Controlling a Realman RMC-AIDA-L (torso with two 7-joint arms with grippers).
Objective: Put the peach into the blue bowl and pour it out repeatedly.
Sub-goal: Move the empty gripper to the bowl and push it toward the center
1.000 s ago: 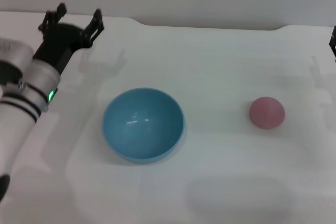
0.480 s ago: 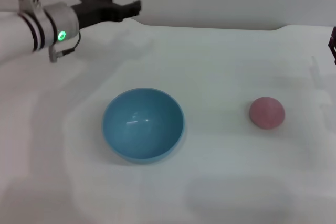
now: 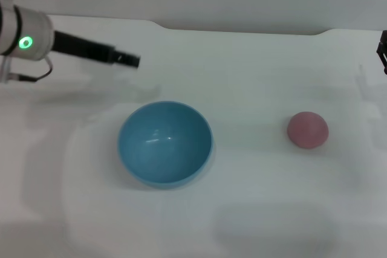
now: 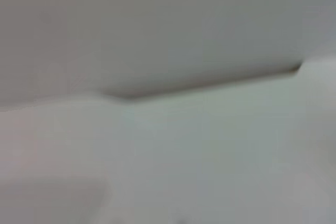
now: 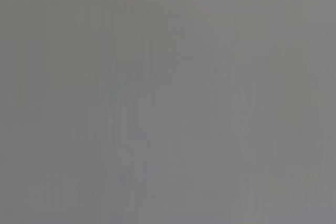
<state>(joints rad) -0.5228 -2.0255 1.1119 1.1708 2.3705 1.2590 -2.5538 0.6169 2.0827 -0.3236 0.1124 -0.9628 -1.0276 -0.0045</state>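
On the near half of the white tabletop (image 3: 260, 209), left of centre in the head view, the blue bowl (image 3: 164, 143) sits upright with its opening facing up; glossy interior, nothing inside it. The peach (image 3: 308, 129) rests directly on the tabletop to the robot's right of the bowl, well apart from it and at about the same depth, untouched by either arm. Farther back and to the left, the left end effector (image 3: 124, 60) reaches in from the left edge of the head view, its dark slim fingers pointing toward the right, above the tabletop behind the bowl's left side and clear of the rim. It is seen edge-on, so how far the fingers are parted cannot be told; nothing is visibly held. A green indicator light (image 3: 25, 43) shows on the pale wrist housing of that arm. At the far right edge of the head view only a dark sliver of the right end effector (image 3: 383, 49) is visible, behind and to the right of the peach and well apart from it; its finger spread cannot be told. The left wrist view shows only the tabletop surface and its far edge against the wall (image 4: 157, 24); the right wrist view shows nothing discernible.
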